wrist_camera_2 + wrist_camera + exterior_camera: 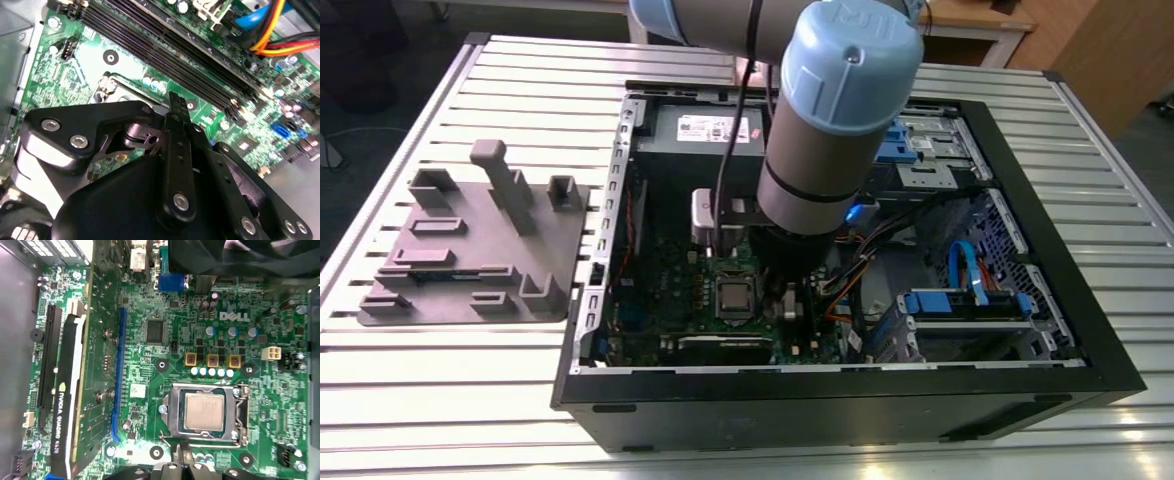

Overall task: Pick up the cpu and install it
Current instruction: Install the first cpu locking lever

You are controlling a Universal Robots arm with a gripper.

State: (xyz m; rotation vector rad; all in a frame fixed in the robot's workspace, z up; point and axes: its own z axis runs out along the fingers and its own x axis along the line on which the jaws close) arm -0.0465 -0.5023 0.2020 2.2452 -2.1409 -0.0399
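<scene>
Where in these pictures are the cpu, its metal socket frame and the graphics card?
cpu (203,411), first wrist view, middle of its silvery top.
metal socket frame (171,412), first wrist view, its side bar.
graphics card (102,340), first wrist view, its green board.

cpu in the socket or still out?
In. The cpu lies flat and square inside the socket frame on the motherboard; the exterior view shows it there too.

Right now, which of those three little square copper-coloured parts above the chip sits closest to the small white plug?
The copper-coloured square at the end of the row, beside the small white plug; the other two lie farther off, above the silvery-grey square cpu.
</scene>
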